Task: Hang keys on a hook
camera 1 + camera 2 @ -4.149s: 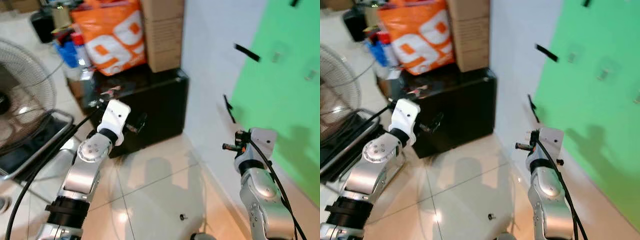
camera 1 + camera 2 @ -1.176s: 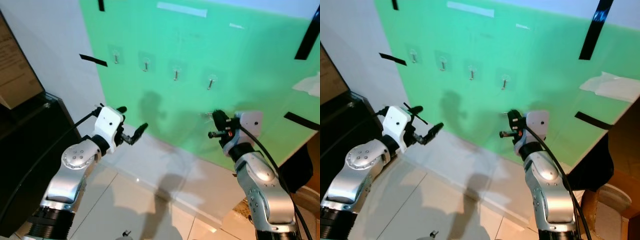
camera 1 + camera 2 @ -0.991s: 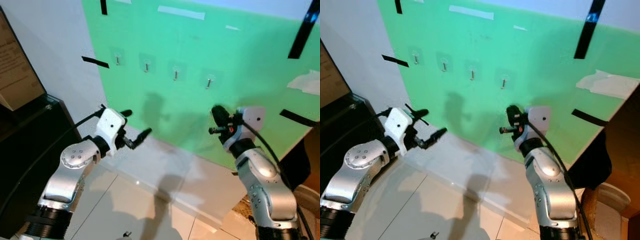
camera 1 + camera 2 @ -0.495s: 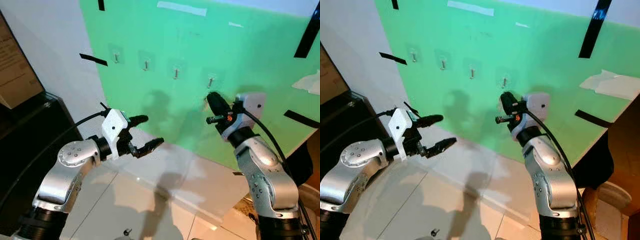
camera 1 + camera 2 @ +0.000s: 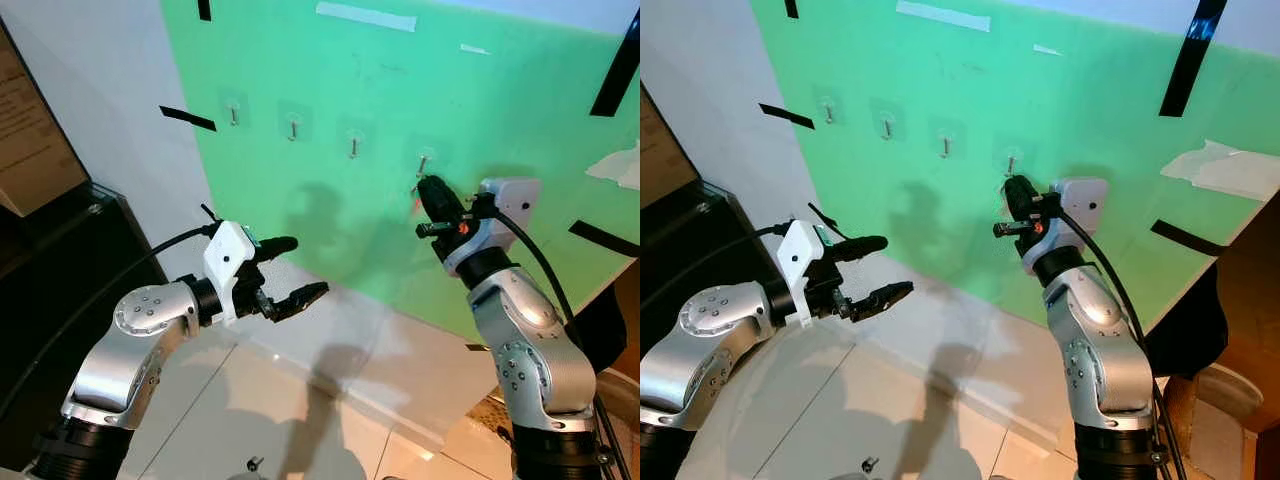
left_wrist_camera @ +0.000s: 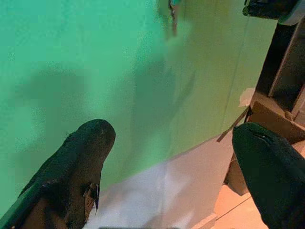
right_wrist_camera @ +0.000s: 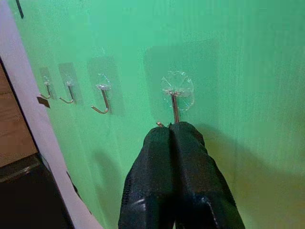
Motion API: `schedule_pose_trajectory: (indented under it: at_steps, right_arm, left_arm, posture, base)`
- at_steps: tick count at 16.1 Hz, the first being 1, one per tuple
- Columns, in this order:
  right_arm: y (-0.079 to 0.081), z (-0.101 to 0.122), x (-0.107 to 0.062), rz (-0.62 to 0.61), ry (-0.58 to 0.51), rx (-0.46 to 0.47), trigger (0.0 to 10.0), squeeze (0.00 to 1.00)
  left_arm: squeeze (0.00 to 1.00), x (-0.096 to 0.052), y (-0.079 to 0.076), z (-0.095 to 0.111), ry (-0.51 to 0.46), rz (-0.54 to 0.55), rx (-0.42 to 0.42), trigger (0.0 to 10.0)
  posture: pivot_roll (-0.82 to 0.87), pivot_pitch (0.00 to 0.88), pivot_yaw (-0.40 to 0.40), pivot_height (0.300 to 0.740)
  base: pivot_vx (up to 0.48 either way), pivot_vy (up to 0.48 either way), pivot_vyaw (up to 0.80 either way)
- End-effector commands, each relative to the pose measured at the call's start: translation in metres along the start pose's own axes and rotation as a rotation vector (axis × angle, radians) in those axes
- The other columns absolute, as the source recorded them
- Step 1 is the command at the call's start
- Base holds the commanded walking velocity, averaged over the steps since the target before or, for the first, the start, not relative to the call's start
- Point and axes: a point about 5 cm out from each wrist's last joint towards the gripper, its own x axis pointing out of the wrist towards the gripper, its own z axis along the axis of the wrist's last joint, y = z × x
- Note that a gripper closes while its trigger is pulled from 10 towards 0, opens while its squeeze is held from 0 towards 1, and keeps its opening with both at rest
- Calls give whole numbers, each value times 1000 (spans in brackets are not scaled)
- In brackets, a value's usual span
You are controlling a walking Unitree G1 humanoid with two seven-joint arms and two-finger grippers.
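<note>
The right gripper (image 7: pixel 170 131) is raised to the green wall (image 5: pixel 480 110), just under the rightmost hook (image 7: pixel 174 102) of a row of four hooks. Its two black fingers are pressed together, their tips almost touching the hook's lower end. A small bit of metal (image 7: pixel 159 124) peeks out beside the fingertips — I cannot tell if it belongs to the keys, so where the keys are stays unclear. The left gripper (image 5: pixel 290 270) hangs lower, in front of the wall's white base (image 5: pixel 340 335), with its fingers spread wide and nothing between them.
</note>
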Motion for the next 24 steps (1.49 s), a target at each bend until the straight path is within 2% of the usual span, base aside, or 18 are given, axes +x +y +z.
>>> schedule_pose_trajectory:
  at_steps: [1,9,15,18,20,24]
  right_arm:
    - [2,8,2,15,-24,10,10000,0]
    - [11,12,3,88,-41,25,10000,0]
    - [13,13,4,94,-43,32,10000,0]
    - [12,-2,-3,99,43,2,10000,0]
    - [9,-6,-5,92,64,-3,10000,0]
    - [10,2,-6,116,34,5,10000,0]
  left_arm:
    - [0,0,-3,3,-5,-20,8,10000]
    - [0,0,-5,3,-3,-25,8,10000]
    - [0,1,-7,3,-2,-28,6,10000]
    - [0,0,-7,2,0,-23,4,10000]
    - [0,0,-8,2,-1,-25,3,10000]
    - [0,0,-7,2,-1,-29,4,10000]
  posture:
    - [-8,0,1,740]
    - [-1,0,-9,740]
    - [2,0,-17,740]
    - [5,0,-23,740]
    - [2,0,-22,740]
    - [1,0,-19,740]
  base:
    - [0,0,0]
    - [0,0,0]
    - [0,0,0]
    - [0,0,0]
    - [0,0,0]
    - [0,0,0]
